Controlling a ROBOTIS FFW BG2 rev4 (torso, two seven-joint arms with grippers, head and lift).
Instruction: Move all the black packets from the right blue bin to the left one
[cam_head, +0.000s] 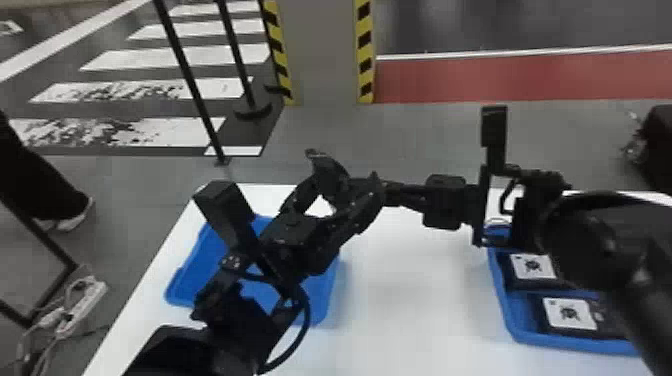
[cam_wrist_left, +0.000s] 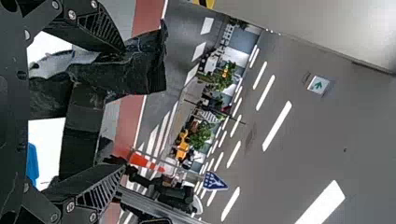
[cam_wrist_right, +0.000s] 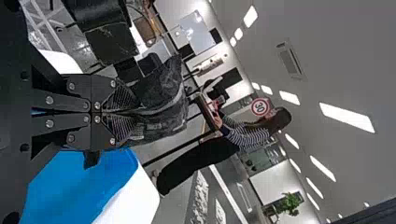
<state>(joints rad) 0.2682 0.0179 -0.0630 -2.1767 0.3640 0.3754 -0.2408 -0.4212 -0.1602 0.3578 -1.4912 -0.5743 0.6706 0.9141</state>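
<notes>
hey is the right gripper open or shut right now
Shut: the right gripper's fingers are together in the right wrist view, pinching one edge of a black packet that spreads out beyond their tips.

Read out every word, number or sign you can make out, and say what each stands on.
"30": round, red-rimmed sign.
No words readable: green arrow sign.
No words readable: blue sign with white figures.
No words readable: white labels on the black packets in the right blue bin; they carry dark figures, and any finer marks are too small or blurred.
</notes>
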